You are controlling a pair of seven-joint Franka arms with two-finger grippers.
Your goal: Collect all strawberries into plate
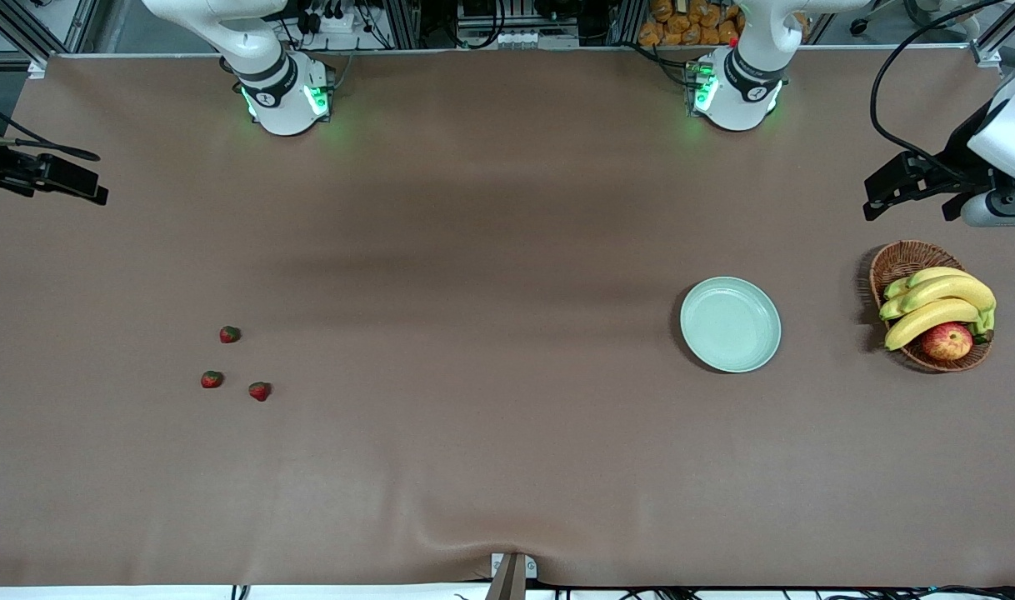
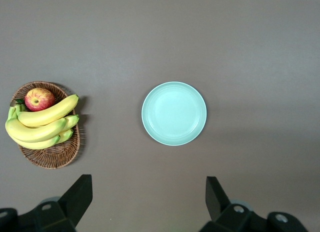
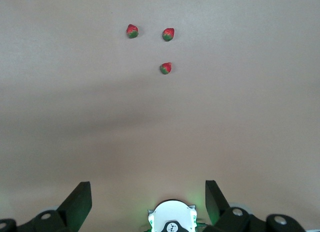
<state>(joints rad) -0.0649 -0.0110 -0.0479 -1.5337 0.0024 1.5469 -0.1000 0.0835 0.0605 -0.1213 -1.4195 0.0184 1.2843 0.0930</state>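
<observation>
Strawberries lie in a loose triangle at the lower left of the front frame, toward the right arm's end of the table: one strawberry [image 1: 230,334] farthest from the front camera; a second berry [image 1: 212,379] and a third berry [image 1: 260,391] nearer to that camera, near one another but none touching; all three rest on the bare brown tablecloth [image 1: 474,250], well apart from the plate.

Pale green plate [image 1: 730,324] sits at the right of centre in the front frame, toward the left arm's end, with nothing on it; a wicker basket [image 1: 899,260] stands beside it, closer to the table's edge, holding bananas [image 1: 941,304] and a red-yellow apple [image 1: 947,341].

Left gripper [image 2: 148,202] hangs high over the table, its fingers spread wide with nothing between them; its wrist view looks straight down on plate and basket; in the front frame only its dark body shows at the right edge, seemingly above the basket.

Right gripper [image 3: 148,202] likewise hangs high, fingers spread and empty; its wrist view shows the three berries in the upper part of its frame and its own arm's base [image 1: 284,100] at the bottom edge.
</observation>
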